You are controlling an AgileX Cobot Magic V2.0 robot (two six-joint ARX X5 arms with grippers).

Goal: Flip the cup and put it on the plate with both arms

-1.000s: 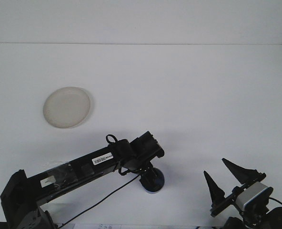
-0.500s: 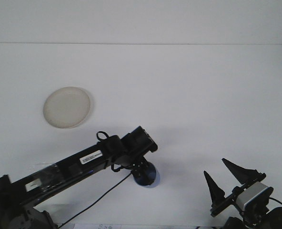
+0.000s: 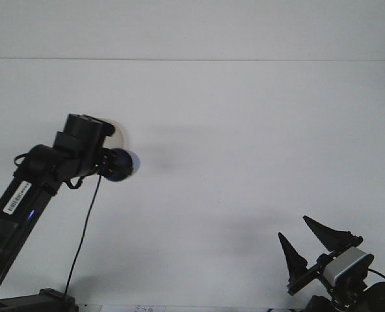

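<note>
The left gripper (image 3: 109,164) sits in the left-middle of the frame, a matte black, blocky wrist from which a thin black cable (image 3: 83,227) hangs toward the lower edge. Its fingers are largely hidden behind the wrist housing, but a dark blue cup (image 3: 121,165), rounded and slightly glossy, juts sideways from its tip, so the gripper looks clamped on it. The cup is held up off the table; which end faces out cannot be told. Behind the wrist only a thin pale crescent of the plate (image 3: 118,135) shows, a round, off-white, dull-surfaced disc, and the cup hangs in front of that plate's lower right rim. Whether the cup touches the plate cannot be told from this view.

The left arm (image 3: 20,195) runs as a long black bar down to the lower left corner, carrying a small white label.

The right gripper (image 3: 309,244) stays low in the lower right corner, its two black, pointed, wedge-shaped fingers spread apart with nothing between them, mounted on a grey-and-black body.

The table (image 3: 244,143) is a smooth, plain white surface whose far edge runs as a straight line across the upper part of the frame. A wide bare stretch lies between the two grippers, across the middle and right of the frame.
</note>
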